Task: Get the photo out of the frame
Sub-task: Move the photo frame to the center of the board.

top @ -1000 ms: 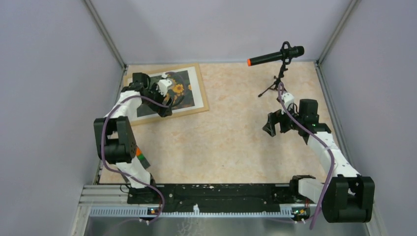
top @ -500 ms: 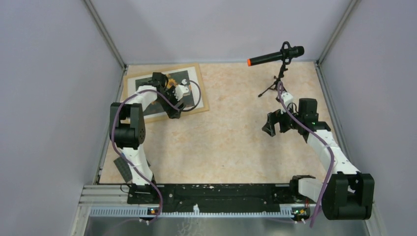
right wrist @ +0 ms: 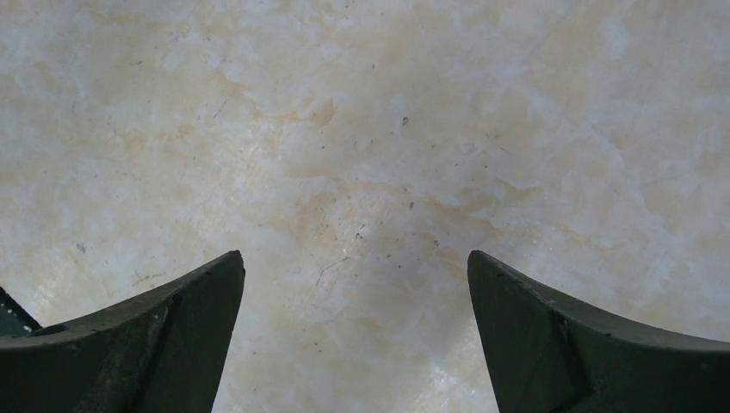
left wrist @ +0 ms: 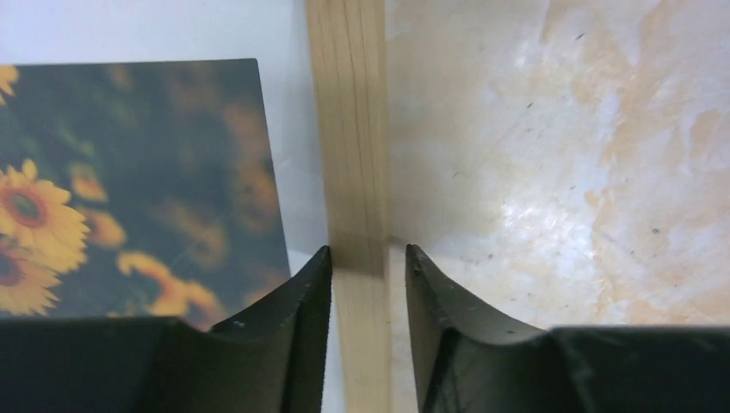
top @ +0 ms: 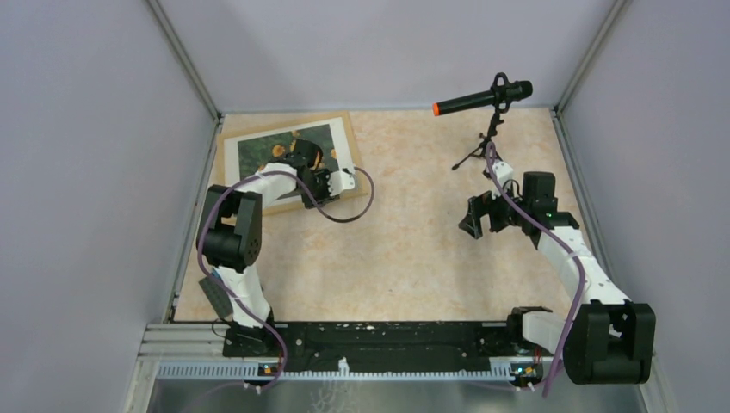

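no text, label or number can be read anywhere.

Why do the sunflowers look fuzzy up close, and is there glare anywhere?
Left wrist view: the photo and the frame lie near the lens, probably out of focus; pale glare on the table beside them. Right wrist view: sharp, evenly lit. Top view: soft, even light.

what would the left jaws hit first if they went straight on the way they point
Most likely the frame: its light-wood rail sits between the jaws of the left gripper, though depth is unclear.
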Robot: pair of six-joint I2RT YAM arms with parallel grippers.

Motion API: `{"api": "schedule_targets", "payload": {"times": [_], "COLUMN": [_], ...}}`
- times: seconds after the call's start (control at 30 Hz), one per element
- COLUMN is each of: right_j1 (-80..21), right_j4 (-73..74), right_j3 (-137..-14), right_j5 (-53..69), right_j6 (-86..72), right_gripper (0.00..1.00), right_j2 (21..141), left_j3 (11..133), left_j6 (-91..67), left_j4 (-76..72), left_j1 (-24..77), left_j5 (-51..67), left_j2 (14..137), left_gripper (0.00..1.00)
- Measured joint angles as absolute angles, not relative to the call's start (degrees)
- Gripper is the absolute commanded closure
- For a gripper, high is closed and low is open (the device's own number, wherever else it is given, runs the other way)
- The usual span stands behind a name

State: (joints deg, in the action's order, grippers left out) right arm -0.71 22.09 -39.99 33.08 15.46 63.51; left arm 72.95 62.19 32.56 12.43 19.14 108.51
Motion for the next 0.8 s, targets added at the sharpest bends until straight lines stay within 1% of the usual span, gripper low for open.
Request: {"api": "schedule_targets", "payload": {"times": [0.23, 0.5, 0.6, 0.63, 0.67, 0.7, 0.77, 0.8], "right_j1": [-0.71, -0.73, -0.73, -0.73, -0.73, -0.73, -0.75, -0.86], "right_j4": [22.33, 22.37, 22.50, 22.59, 22.79, 23.03, 23.86, 23.99], "right_j3": [-40.62, -40.62, -40.62, -40.62, -40.62, -40.64, -40.93, -41.17], "right_j5": [33.06, 33.04, 33.06, 33.08, 33.10, 33.21, 33.54, 33.58], "right_j6": [15.46, 15.49, 16.08, 16.40, 16.69, 17.02, 17.45, 17.56], "right_gripper": [0.01, 0.01, 0.01, 0.01, 0.01, 0.01, 0.01, 0.01], "right_j2": [63.57, 63.61, 63.61, 63.61, 63.61, 63.61, 63.61, 63.61], "left_j3": [67.35, 59.37, 55.75, 54.04, 52.45, 51.16, 48.77, 48.21], "left_j6": [64.69, 66.70, 68.99, 70.08, 71.09, 71.96, 72.84, 72.88], "left_j4": [27.92, 26.89, 27.77, 27.92, 28.38, 29.02, 31.33, 33.45], "left_j1": [20.80, 33.39, 38.81, 40.69, 42.28, 43.46, 45.17, 45.50], "left_j5": [13.10, 10.37, 11.03, 11.22, 11.49, 11.97, 13.26, 14.48], "left_j2": [105.21, 99.09, 95.77, 94.21, 92.58, 91.18, 87.94, 86.50], "left_gripper": [0.74, 0.76, 0.75, 0.74, 0.70, 0.64, 0.48, 0.41]}}
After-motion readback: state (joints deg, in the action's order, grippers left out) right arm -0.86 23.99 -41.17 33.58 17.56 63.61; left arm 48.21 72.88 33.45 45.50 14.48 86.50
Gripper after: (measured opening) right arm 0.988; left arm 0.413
